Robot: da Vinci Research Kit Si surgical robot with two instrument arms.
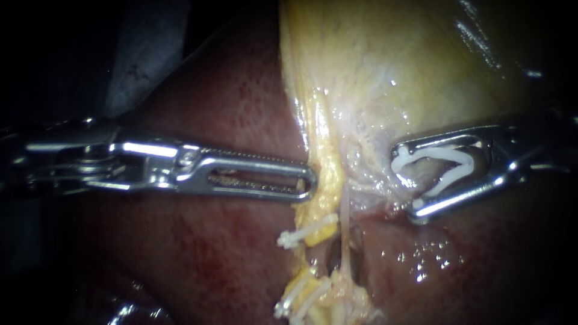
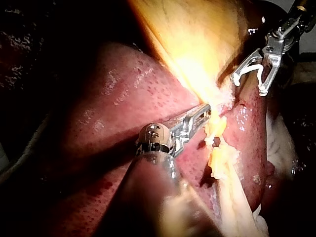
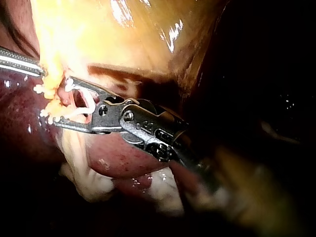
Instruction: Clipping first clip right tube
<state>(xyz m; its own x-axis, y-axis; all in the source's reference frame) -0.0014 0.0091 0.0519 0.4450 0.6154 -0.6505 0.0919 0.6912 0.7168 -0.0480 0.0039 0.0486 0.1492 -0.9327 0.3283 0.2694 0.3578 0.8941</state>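
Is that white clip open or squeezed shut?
Open: the white clip spreads in a V between the right instrument's jaws, its legs apart.

Narrow clear gap over the tube (image 1: 344,225) between left instrument (image 1: 310,180) and right instrument's (image 1: 406,180) loaded clip (image 1: 439,154).

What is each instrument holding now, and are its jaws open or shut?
Left instrument: jaws shut, holding the yellow tissue at its tip.
Right instrument: jaws apart, holding a white clip between them.

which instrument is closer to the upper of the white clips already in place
Left. The left instrument ends just above the upper clip; the right instrument, carrying a loaded clip, sits farther off to the side.
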